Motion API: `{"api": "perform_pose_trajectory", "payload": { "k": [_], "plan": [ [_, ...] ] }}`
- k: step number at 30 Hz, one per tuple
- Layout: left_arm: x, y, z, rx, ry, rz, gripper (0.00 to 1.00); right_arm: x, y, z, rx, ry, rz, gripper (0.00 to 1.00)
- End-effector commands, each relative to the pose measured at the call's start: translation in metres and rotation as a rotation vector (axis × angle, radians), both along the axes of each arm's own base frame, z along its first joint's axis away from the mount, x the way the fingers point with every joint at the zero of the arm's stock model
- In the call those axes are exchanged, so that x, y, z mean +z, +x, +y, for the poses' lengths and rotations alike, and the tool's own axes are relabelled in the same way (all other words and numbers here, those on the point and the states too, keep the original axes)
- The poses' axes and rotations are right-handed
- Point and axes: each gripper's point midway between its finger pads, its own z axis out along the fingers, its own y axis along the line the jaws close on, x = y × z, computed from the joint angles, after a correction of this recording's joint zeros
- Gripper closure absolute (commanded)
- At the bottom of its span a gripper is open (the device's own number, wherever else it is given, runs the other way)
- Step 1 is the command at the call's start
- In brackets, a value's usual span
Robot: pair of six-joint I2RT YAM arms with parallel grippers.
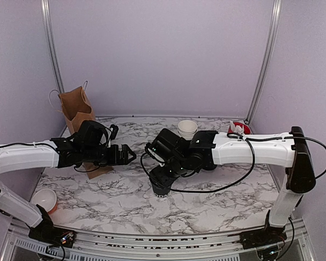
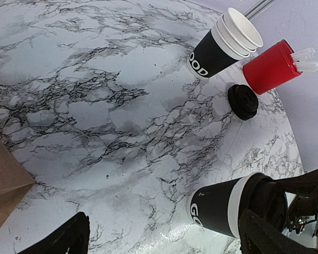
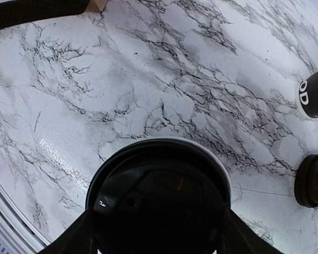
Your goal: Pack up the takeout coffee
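The takeout coffee [image 1: 162,187] is a small black cup with a white rim band and a black lid, upright at the middle of the marble table. My right gripper [image 1: 166,175] is shut on it from above. In the right wrist view the lid [image 3: 159,190] fills the space between both fingers [image 3: 80,237]. The left wrist view shows the cup [image 2: 220,209] at lower right. My left gripper [image 1: 128,155] hangs open and holds nothing, left of the cup and just in front of the brown paper bag [image 1: 76,109].
A stack of nested white-rimmed cups [image 2: 225,45] and a red cup with white sticks [image 2: 270,66] stand at the back right. A spare black lid [image 2: 243,101] lies near them. Another cup [image 1: 45,200] sits at the front left corner. The bag's side [image 2: 2,185] is close to my left gripper.
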Motion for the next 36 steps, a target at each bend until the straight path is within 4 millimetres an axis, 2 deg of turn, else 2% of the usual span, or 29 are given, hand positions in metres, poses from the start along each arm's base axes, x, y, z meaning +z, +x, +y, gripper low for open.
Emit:
{"api": "perform_pose_trajectory", "payload": {
  "k": [1, 15, 24, 31, 36],
  "plan": [
    [-0.001, 0.0, -0.004, -0.016, -0.01, -0.008, 0.01, -0.002, 0.003, -0.005, -0.017, -0.041, -0.002, 0.35],
    [0.001, 0.0, -0.004, -0.02, -0.008, -0.015, 0.01, 0.024, 0.007, 0.006, -0.002, 0.034, -0.015, 0.34],
    [0.002, 0.0, -0.004, -0.019, -0.002, -0.019, 0.01, 0.012, 0.015, -0.004, -0.028, 0.012, 0.004, 0.34],
    [0.001, 0.0, -0.004, -0.021, -0.001, -0.016, 0.01, -0.004, 0.005, -0.001, 0.005, 0.037, 0.078, 0.34],
    [0.0, 0.001, -0.005, -0.022, 0.0, -0.012, 0.01, -0.005, 0.003, 0.0, 0.009, 0.04, 0.089, 0.34]
  ]
}}
